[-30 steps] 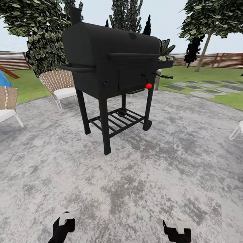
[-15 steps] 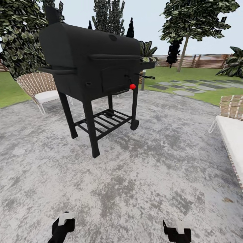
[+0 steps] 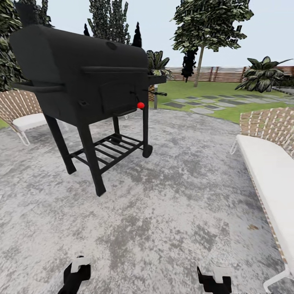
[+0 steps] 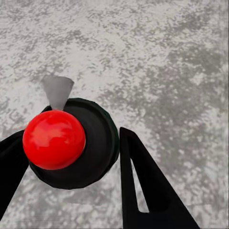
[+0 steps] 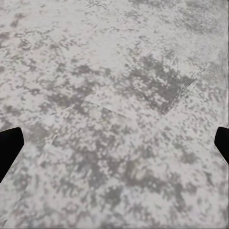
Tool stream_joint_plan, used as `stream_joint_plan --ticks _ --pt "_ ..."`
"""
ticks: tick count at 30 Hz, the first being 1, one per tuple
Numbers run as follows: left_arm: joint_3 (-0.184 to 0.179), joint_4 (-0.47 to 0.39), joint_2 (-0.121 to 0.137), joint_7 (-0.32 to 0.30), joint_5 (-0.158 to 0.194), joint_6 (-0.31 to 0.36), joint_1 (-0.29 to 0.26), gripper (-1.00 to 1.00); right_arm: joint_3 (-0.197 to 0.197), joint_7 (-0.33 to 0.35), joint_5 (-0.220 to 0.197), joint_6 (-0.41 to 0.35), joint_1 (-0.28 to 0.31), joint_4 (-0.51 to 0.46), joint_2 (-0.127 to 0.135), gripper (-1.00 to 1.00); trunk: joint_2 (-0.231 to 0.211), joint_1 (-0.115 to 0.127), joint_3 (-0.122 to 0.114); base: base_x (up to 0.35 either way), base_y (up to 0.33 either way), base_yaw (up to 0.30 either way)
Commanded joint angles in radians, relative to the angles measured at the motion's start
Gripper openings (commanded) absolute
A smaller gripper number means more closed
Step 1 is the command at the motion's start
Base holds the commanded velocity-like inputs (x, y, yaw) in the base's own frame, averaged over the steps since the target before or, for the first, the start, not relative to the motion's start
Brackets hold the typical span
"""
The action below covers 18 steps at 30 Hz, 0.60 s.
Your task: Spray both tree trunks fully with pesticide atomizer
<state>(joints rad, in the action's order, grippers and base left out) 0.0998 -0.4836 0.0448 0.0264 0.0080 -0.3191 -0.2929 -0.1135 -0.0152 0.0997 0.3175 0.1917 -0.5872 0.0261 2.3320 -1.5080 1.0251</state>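
The pesticide atomizer [image 4: 71,140], a dark round bottle with a red ball top and a small grey nozzle, sits between the black fingers of my left gripper [image 4: 71,160], which is shut on it above the grey mottled floor [image 4: 157,57]. My left gripper [image 3: 75,273] and right gripper [image 3: 214,281] hang low at the front of the head view. The right gripper [image 5: 114,143] is open, its fingertips wide apart over bare floor. One tree [image 3: 210,24] with a pale trunk [image 3: 199,69] stands far off on the lawn by the fence.
A big black grill [image 3: 81,77] on legs with a red knob [image 3: 140,105] stands ahead to the left. A white cushioned lounge [image 3: 267,171] lies along the right. A wicker chair [image 3: 22,114] is at far left. Stepping stones [image 3: 204,104] cross the lawn.
The camera has turned to the right: the grill has slid left in the picture and the white lounge has come into view. Both grippers keep their places.
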Motion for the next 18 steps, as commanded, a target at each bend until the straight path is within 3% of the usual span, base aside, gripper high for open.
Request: stream_joint_plan --ticks 1,18 --pt "0.0 0.0 0.0 0.0 0.0 0.0 0.0 -1.0 0.0 0.0 0.0 0.0 0.0 0.0 0.0 1.0 0.0 0.0 0.0 0.225 0.0 -0.277" --pt "0.0 0.003 0.0 0.009 0.0 0.0 0.0 -1.0 0.0 0.0 0.0 -0.001 0.0 0.001 0.0 1.0 0.0 0.0 0.0 0.324 0.0 -0.278"
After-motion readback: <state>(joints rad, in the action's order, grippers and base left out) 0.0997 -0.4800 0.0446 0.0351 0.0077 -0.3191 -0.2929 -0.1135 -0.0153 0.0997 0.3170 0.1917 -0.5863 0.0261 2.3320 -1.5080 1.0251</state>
